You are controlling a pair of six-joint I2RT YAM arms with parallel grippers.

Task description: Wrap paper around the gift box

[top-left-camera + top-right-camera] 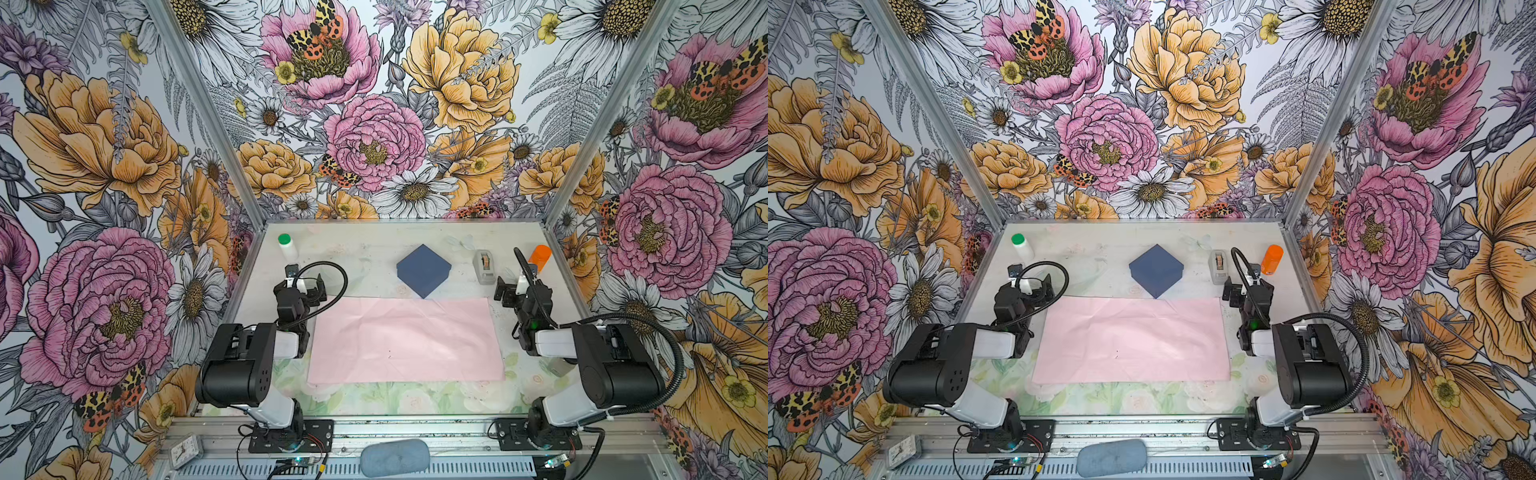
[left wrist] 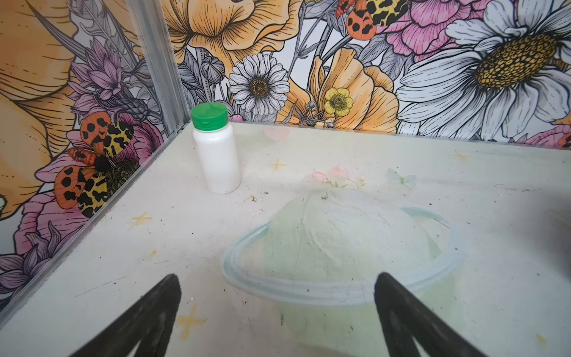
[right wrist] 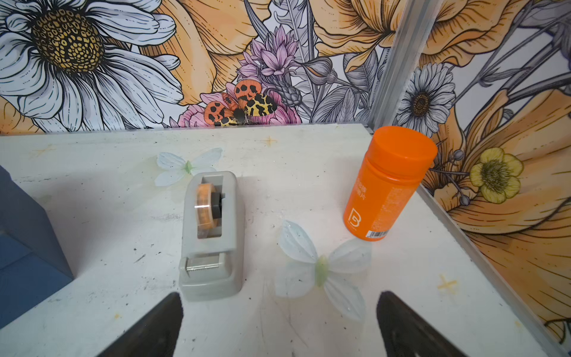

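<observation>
The navy-blue gift box (image 1: 424,270) (image 1: 1156,270) sits turned like a diamond at the back middle of the table. Its near corner reaches the far edge of the paper (image 1: 407,340) (image 1: 1131,340), a pale-pink sheet lying flat with faint creases. My left gripper (image 1: 301,286) (image 1: 1027,286) hovers open off the paper's far left corner, with nothing between its fingers (image 2: 277,278). Off the far right corner my right gripper (image 1: 517,286) (image 1: 1246,286) is open and empty (image 3: 278,296). The right wrist view shows a side of the box (image 3: 24,247) at its edge.
A white bottle with a green cap (image 1: 286,247) (image 2: 216,154) stands back left. A grey tape dispenser (image 1: 484,266) (image 3: 211,238) and an orange bottle (image 1: 539,257) (image 3: 386,185) stand back right. Flowered walls close in three sides. A small clock (image 1: 183,449) and grey pad (image 1: 395,457) lie on the front rail.
</observation>
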